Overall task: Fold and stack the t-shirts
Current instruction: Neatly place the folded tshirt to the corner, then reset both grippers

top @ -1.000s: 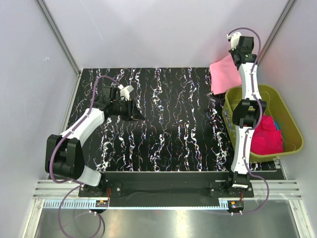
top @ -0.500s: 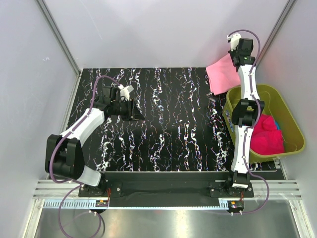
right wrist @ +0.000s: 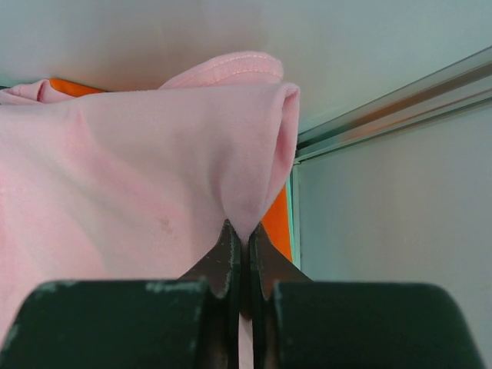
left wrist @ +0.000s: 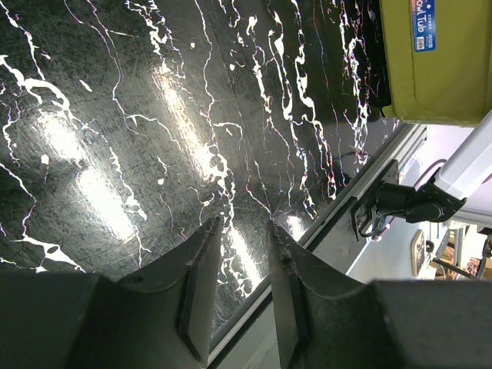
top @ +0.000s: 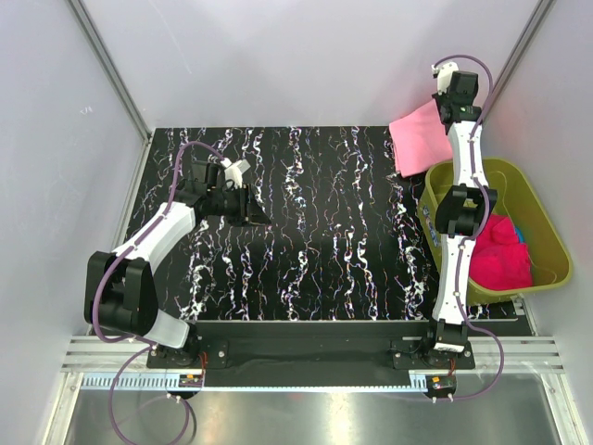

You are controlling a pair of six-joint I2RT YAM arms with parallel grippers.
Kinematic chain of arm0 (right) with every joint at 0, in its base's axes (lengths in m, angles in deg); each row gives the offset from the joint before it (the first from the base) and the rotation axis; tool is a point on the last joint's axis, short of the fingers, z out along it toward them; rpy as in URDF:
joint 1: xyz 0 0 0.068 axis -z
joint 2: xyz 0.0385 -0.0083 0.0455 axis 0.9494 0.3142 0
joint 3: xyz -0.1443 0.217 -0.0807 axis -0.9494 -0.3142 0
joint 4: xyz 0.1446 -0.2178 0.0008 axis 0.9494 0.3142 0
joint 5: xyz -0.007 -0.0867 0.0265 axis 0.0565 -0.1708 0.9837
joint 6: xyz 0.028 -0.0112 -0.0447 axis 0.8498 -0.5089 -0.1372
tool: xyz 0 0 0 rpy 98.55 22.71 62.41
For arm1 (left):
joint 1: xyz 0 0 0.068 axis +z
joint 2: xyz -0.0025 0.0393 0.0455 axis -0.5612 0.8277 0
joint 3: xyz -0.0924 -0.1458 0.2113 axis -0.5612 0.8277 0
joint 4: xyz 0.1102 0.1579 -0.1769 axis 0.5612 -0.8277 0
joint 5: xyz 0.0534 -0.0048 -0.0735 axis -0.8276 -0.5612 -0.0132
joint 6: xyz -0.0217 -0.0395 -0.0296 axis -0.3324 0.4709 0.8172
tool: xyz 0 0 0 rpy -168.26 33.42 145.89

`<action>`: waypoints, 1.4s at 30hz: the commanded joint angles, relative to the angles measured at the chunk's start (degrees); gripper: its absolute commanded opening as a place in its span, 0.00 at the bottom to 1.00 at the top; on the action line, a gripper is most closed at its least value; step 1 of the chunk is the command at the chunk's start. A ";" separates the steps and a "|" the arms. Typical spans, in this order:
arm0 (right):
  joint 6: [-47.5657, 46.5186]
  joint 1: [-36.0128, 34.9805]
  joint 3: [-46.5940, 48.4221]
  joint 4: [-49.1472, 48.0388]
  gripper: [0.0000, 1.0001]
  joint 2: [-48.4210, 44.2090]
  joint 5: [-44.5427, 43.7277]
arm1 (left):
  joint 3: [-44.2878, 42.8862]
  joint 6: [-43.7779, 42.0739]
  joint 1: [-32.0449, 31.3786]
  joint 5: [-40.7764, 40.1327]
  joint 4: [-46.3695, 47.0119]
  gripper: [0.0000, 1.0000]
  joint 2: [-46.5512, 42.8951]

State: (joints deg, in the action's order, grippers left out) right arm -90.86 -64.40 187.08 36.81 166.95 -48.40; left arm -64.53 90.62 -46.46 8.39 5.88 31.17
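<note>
1. Reading off the blue sticker [left wrist: 425, 27] on the olive-green tub [left wrist: 446, 77]: "Tub" clear, the rest cut off.
2. Over to the right gripper [right wrist: 240, 257], pinched tight on a fold of the light pink t-shirt [right wrist: 131, 169] at the table's far right corner, with the orange t-shirt [right wrist: 274, 223] peeking out behind.
3. Down in the tub, bunched up beside the right arm: the magenta t-shirt [top: 500, 258].
4. And the left gripper [left wrist: 242, 257], hovering over the marbled table [top: 315, 232], narrow gap, holding nothing.

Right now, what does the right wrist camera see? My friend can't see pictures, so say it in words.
The right pincer pinches a fold of the light pink t-shirt, jaws shut tight. A strip of bright orange cloth peeks out behind it, with a pale wall and metal rail beyond.
</note>
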 commanded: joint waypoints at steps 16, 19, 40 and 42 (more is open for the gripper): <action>2.51 1.50 2.75 -8.03 0.00 0.69 -5.26 | 0.00 -0.09 -0.25 2.22 2.23 0.35 -1.28; 3.30 1.59 2.66 -8.29 0.00 1.22 -5.44 | 0.00 -0.09 -0.16 2.31 2.23 0.35 -1.28; 19.98 -2.45 -9.63 -8.48 0.99 -16.78 -9.56 | -0.96 -1.75 -0.08 0.55 1.79 0.37 -3.12; 23.49 -4.64 -13.06 -4.44 1.00 -22.21 -10.88 | -1.57 -2.63 0.01 0.11 1.88 0.37 -4.44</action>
State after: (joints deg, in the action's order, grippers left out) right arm -74.88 -64.95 175.56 30.25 158.23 -57.52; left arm -64.56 89.96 -46.46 8.28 5.96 30.31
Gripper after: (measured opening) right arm 0.989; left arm 0.367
